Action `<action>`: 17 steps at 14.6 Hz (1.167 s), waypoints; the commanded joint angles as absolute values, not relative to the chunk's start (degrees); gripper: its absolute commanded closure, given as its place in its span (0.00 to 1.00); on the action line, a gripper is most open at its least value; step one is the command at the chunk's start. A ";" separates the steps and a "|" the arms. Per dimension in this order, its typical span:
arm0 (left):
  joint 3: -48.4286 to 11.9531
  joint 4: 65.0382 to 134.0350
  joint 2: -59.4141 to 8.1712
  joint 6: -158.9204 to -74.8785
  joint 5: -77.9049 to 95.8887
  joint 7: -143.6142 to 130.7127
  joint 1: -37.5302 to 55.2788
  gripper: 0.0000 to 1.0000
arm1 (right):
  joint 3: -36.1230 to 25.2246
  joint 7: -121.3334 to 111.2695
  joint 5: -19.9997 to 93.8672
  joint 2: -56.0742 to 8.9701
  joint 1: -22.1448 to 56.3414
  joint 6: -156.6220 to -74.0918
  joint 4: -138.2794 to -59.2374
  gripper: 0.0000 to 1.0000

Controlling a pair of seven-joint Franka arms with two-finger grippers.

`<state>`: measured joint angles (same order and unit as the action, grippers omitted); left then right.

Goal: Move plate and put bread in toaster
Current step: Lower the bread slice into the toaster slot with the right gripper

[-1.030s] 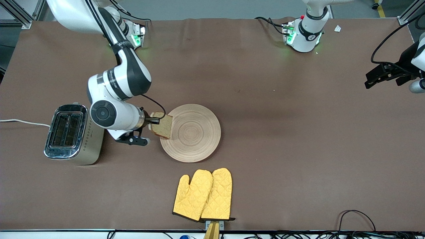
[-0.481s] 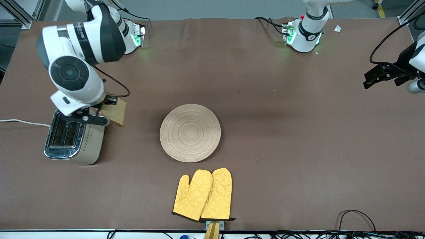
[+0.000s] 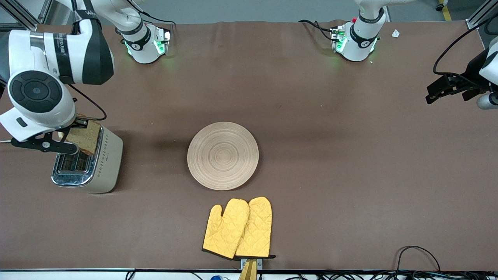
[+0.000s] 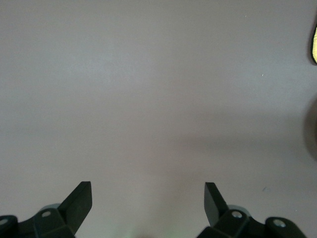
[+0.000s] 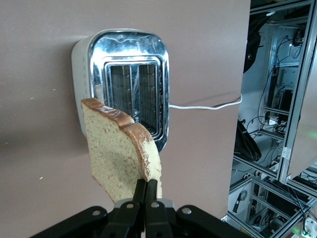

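Right gripper [image 5: 145, 191] pinching bread [image 5: 119, 148] above toaster [image 3: 87, 161], at plate's [image 3: 223, 155] 9 o'clock. Left gripper [image 4: 147, 198] spread, idle above table [image 3: 330, 155].

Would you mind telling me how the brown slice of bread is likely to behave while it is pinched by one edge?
The square brown bread slice stands straight out from the right gripper without sagging, so it seems fairly stiff and light. Its speckled crumb looks soft, so a hard squeeze might dent or tear it. Over the cream, chrome-topped toaster, it may swing if jolted.
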<state>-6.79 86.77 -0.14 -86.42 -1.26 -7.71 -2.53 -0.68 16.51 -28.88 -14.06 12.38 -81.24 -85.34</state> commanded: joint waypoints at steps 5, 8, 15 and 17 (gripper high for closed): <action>-6.42 87.01 0.00 -87.18 -1.93 -7.12 -1.67 0.00 | 0.09 16.35 -31.11 -14.85 8.01 -86.03 -87.01 0.99; -6.50 86.92 0.00 -87.36 -1.93 -7.12 -1.58 0.00 | 0.09 16.44 -31.55 -15.12 6.95 -88.85 -89.20 0.99; -7.29 86.40 -0.79 -87.98 -2.46 -6.85 -1.67 0.00 | 0.09 16.35 -31.73 -15.82 5.54 -91.58 -91.49 0.99; -7.29 86.48 -0.88 -87.89 -2.64 -6.86 -1.58 0.00 | 0.09 16.35 -31.73 -15.91 5.45 -92.45 -92.28 0.99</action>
<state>-7.13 86.88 -0.59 -87.59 -1.26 -7.70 -1.65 -0.71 16.50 -30.43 -16.36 6.44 -91.12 -90.83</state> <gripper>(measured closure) 0.000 0.982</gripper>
